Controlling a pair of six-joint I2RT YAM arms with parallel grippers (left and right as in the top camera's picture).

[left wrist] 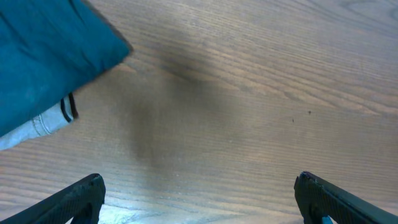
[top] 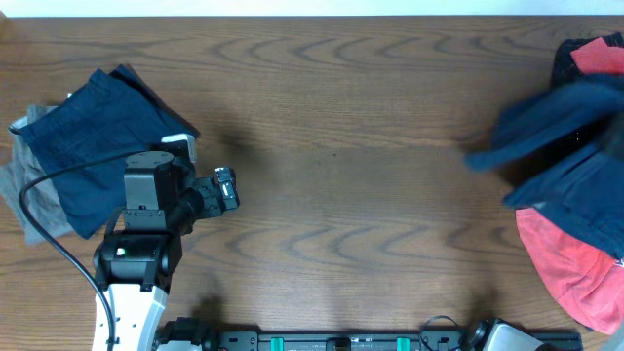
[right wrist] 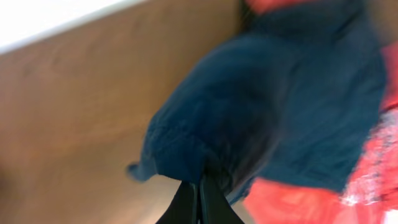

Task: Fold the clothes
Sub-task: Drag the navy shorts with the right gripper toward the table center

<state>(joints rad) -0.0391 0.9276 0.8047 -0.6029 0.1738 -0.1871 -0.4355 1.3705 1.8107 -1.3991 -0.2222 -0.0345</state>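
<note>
Left gripper (left wrist: 199,190): jaws spread wide, wrist turned rightward. Right gripper (right wrist: 199,196): jaws pinched together on navy shorts (right wrist: 267,106).

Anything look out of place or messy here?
Nothing spilled or damaged. At the right edge the navy garment is bunched and blurred, pinched in the right gripper, over a rumpled coral-red piece. On the left, a folded navy piece lies flat on grey fabric.

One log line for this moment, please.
left hand open, empty | right hand shut on navy garment at right | folded navy piece at left
</note>
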